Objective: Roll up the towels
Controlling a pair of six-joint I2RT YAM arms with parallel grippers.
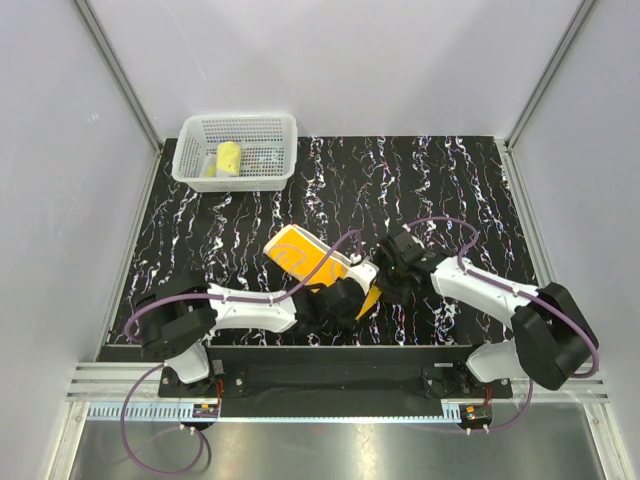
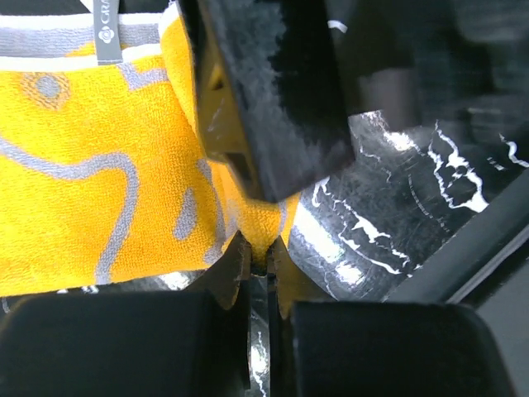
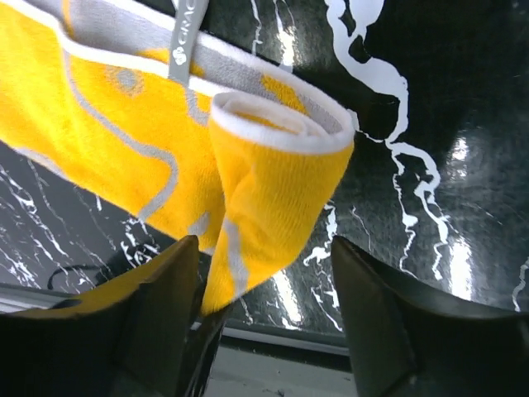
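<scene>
The left tool (image 2: 259, 263) is shut tight on a low corner fold of the orange towel (image 2: 91, 207). Only a small pinch of cloth is held, so the corner could be pulled out by a hard tug, and the roll would come undone.

The right tool (image 3: 263, 252) is open. Its two fingers are set on either side of the curled end of the same towel, and nothing is gripped by it. That curl looks loose, so it could flop open while it is not held. The two tools are very near each other and could be bumped together.

Both arms are stretched in toward the middle of the worktop (image 1: 470, 190), with the towel between them. It looks partly lifted off the worktop. The yellow towel (image 1: 229, 160) is seen rolled up in the white basket (image 1: 190, 165), well apart at the far left.
</scene>
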